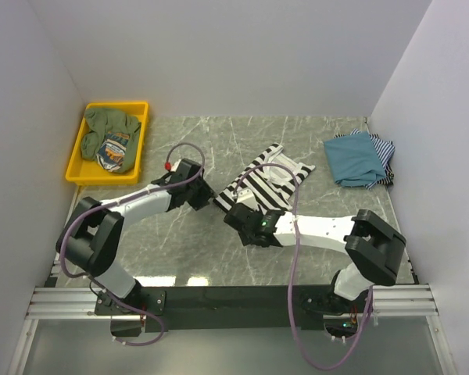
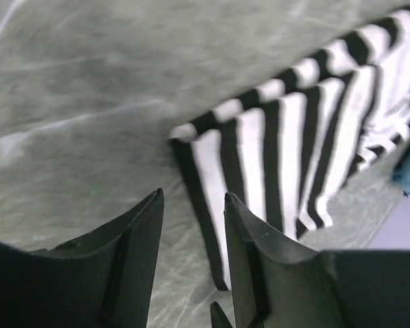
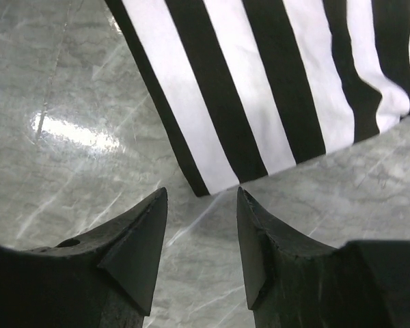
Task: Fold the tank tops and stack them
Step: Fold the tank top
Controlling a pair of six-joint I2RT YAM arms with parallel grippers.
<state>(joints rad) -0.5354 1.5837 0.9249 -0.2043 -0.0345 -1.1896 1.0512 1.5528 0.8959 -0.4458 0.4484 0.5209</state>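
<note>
the black-and-white striped tank top (image 1: 270,186) lies spread mid-worktop (image 1: 195,258), well apart from the teal top (image 1: 356,160) at the far right. the left pincer (image 2: 191,198) and right pincer (image 3: 201,195) both hang open and empty, just short of its near edge. the risk, as i judge it: a pincer closes shy of the hem or nips one layer only, and the fold drags skewed.

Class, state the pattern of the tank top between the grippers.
Tank top: bold black-and-white stripes; right wrist view.
</note>
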